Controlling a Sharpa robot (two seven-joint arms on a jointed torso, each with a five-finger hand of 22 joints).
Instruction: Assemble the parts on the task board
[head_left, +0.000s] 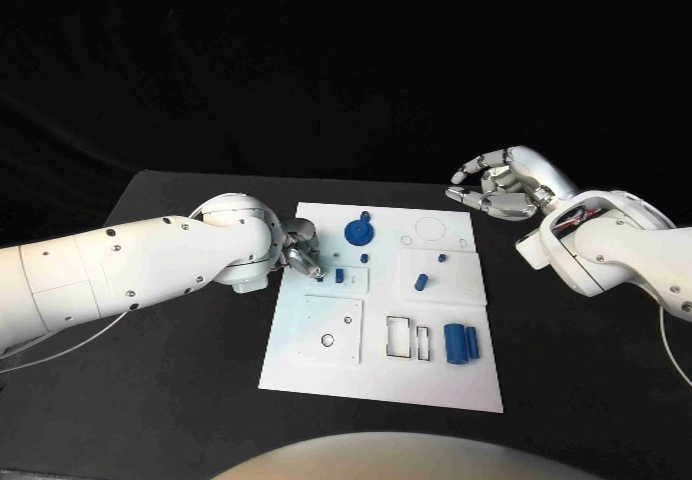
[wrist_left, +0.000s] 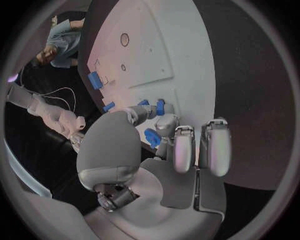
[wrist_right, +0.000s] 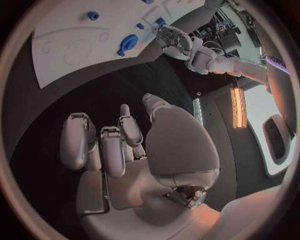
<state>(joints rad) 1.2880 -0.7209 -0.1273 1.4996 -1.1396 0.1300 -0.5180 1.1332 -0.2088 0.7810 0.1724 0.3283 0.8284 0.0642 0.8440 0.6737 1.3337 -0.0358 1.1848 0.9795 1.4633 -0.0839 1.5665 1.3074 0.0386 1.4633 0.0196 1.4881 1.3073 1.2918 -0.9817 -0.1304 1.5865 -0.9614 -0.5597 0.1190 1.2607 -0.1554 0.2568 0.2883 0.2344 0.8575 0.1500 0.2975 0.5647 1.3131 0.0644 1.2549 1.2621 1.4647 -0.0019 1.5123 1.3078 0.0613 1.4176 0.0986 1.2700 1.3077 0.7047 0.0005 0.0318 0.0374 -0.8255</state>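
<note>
At the task board's (head_left: 382, 375) left edge on the black bench (head_left: 173, 400), the left hand (head_left: 299, 252) pinches a small blue part (wrist_left: 152, 137) between fingertips. It looks light, rigid and slick plastic, so a firm sideways pinch suits it. Off to the far side, the right hand (head_left: 500, 186) hovers with fingers loosely curled, holding nothing.

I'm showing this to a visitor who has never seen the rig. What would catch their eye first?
The white task board in the middle of the black table, dotted with small blue parts like the round gear-like piece. The left hand reaches over the board's left edge, while the right hand hovers past its far right corner, holding nothing.
</note>
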